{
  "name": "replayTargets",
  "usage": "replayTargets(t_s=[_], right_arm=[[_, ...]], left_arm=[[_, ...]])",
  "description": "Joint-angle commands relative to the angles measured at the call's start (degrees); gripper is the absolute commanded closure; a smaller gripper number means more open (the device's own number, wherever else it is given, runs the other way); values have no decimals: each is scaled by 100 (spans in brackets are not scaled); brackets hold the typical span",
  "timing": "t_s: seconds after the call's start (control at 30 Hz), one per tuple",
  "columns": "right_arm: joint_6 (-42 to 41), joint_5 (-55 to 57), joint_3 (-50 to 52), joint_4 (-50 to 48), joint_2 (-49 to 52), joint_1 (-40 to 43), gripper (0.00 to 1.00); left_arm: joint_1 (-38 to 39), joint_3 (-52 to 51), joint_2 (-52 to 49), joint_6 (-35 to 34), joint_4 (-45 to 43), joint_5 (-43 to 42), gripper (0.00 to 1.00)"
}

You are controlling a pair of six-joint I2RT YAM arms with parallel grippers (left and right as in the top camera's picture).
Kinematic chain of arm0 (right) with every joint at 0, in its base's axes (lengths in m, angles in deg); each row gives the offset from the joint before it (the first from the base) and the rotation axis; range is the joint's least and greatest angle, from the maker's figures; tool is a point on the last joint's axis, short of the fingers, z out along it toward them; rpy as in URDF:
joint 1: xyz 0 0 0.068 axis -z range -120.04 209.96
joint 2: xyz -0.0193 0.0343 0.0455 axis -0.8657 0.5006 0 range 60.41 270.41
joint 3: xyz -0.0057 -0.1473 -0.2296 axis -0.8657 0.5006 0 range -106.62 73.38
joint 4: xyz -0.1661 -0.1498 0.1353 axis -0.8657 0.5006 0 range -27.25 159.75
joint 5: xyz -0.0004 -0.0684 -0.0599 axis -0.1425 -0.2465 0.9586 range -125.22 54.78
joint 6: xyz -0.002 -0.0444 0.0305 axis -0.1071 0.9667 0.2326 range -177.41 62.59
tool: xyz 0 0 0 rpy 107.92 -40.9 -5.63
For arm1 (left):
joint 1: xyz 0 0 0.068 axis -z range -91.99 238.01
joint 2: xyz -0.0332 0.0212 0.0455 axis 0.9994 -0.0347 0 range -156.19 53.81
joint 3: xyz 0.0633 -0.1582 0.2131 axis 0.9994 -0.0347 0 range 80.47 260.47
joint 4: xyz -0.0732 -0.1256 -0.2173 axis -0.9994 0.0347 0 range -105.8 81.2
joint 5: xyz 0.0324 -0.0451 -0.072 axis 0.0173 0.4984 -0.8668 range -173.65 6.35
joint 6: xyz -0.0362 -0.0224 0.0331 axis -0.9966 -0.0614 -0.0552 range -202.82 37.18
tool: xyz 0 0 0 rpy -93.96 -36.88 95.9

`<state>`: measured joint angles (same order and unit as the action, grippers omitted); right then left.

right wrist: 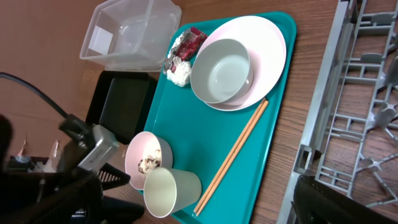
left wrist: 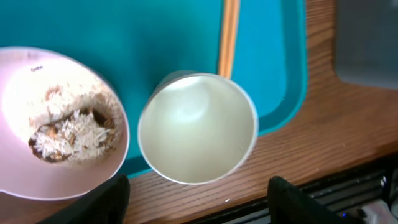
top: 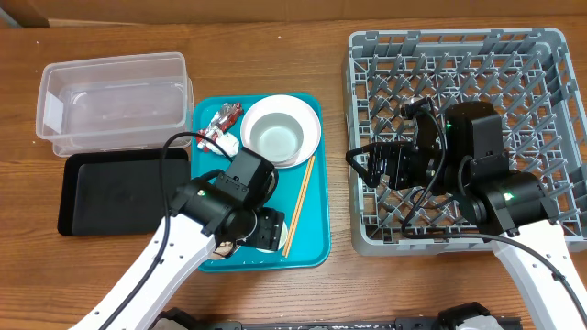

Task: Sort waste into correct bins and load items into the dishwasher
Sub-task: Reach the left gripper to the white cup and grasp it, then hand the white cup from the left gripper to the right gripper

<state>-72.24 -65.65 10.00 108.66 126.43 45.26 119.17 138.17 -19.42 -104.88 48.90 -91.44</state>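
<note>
1. Overhead: the left gripper (top: pixel 264 229) hangs over the near end of the teal tray (top: pixel 314 240), and its arm hides what is under it. The right gripper (top: pixel 365 165) hovers over the left part of the rack (top: pixel 550 41), its fingers spread with nothing between them. The grey bowl (top: pixel 273 137) sits on the plate (top: pixel 314 124) at the teal tray's far end. The wrapper (top: pixel 223 119) and napkin (top: pixel 227 144) lie just left of the plate. The chopsticks (top: pixel 300 206) lie along the teal tray's right side. The tub (top: pixel 110 64) and the black tray (top: pixel 119 188) stand left of the teal tray.

2. Left wrist: the cup (left wrist: pixel 198 127) stands mouth up at the teal tray's near edge. The left fingers (left wrist: pixel 106 202) are still above it, part open and gripping nothing. The small bowl (left wrist: pixel 37 93) is just beside the cup and holds rice (left wrist: pixel 74 127) with brown scraps. The chopsticks lie beyond the cup.

3. Right wrist: the right gripper's dark fingers fill the bottom corners, wide apart and holding nothing. The cup and small bowl stand together at the teal tray's end away from the plate. The rack's wall runs along the right.
</note>
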Motion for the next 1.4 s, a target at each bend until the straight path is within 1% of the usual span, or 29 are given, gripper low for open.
replayTargets(t_s=[0.0,0.07,0.2,0.23,0.3,0.37,0.4,0.43,0.5,0.53,0.6,0.77,0.9,0.97,1.03,1.1,1.17,1.23,1.27,1.3,1.37], right_arm=[[-4,42,-120,-7,-2,26,0],[-4,42,-120,11,2,26,0],[-4,66,-120,7,24,26,0],[-4,96,-120,9,28,26,0],[-4,105,-120,11,28,26,0],[-4,105,-120,11,28,26,0],[-4,105,-120,15,28,26,0],[-4,105,-120,26,28,26,0],[-4,105,-120,50,28,26,0],[-4,107,-120,70,28,26,0],[-4,107,-120,92,28,26,0],[-4,105,-120,90,28,26,0],[-7,98,-120,90,28,26,0],[-33,74,-120,50,28,26,0],[-46,-107,-120,-39,28,26,6],[-46,-577,-120,-240,28,26,12],[-46,-1261,-120,-612,28,26,16],[-48,-2011,-120,-1095,26,26,17],[-50,-2441,-120,-1399,26,26,18],[-90,-2793,-120,-1676,26,13,18],[-494,-3377,-120,-2417,28,-85,18]], left_arm=[[20,-181,-107,-544,-28,450,27],[22,-240,-149,-535,-162,529,24],[35,-437,-330,-474,-564,518,24],[39,-501,-396,-474,-669,518,24],[37,-605,-575,-474,-846,501,31],[37,-619,-761,-457,-979,481,40],[37,-619,-831,-396,-1038,474,51],[37,-614,-876,-365,-1060,474,70],[28,-577,-879,-367,-1054,431,91],[24,-507,-859,-369,-999,407,96],[9,-291,-831,-372,-848,363,96],[-42,708,-658,-337,-151,350,96],[-389,1604,-468,-162,293,186,96],[-721,1941,-402,179,289,-424,96],[-1154,2194,-378,529,227,-1388,96],[-1659,2345,-389,981,83,-2791,96],[-2181,2354,-409,1364,-160,-4494,96],[-2618,2354,-466,1480,-275,-5630,96],[-2806,2354,-496,1482,-304,-6063,96],[-2907,2352,-511,1482,-306,-6319,96],[-3053,2352,-514,1491,-339,-6926,96]])
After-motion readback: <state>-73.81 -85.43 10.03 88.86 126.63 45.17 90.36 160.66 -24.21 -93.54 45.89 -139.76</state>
